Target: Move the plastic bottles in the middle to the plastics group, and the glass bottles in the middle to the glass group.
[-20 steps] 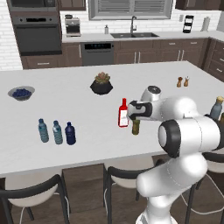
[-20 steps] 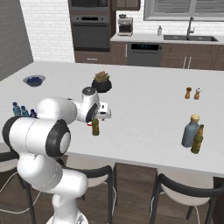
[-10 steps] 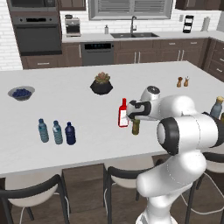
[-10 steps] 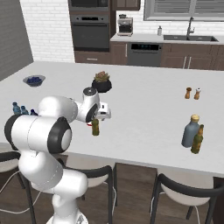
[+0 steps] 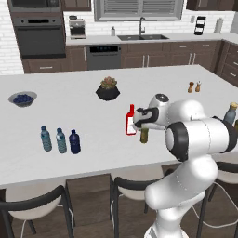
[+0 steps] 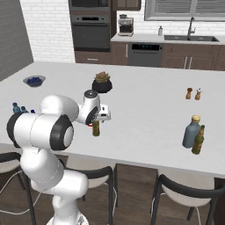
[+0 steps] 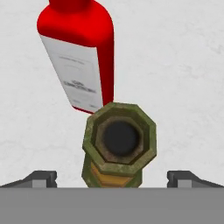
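Observation:
My gripper [image 7: 116, 178] is open and points down at a tilt over the slim olive-green glass bottle [image 7: 119, 140], with one fingertip [image 7: 41, 177] on each side of its neck and not touching it. The red flask-shaped glass bottle [image 7: 81, 52] with a white label stands just beyond. From the base, the olive-green bottle [image 5: 144, 135] [image 6: 96, 128] stands under the gripper [image 5: 143, 127] [image 6: 97, 120], beside the red bottle [image 5: 131, 122]. The dark navy plastic bottle [image 5: 74, 142] stands next to two pale blue water bottles [image 5: 53, 139]. The grey-blue bottle [image 6: 192, 131] and the olive-brown bottle [image 6: 198, 139] stand far right.
A potted plant [image 5: 108, 88] sits behind the middle bottles. A bowl of blue fruit [image 5: 22, 98] lies at the far left. Salt and pepper shakers [image 6: 194, 93] stand at the back right. Stools [image 6: 184, 193] line the counter's near edge [image 5: 69, 172].
The hand has edged slightly lower and to the left over the olive-green bottle. The jaws stay open and the bottles have not moved.

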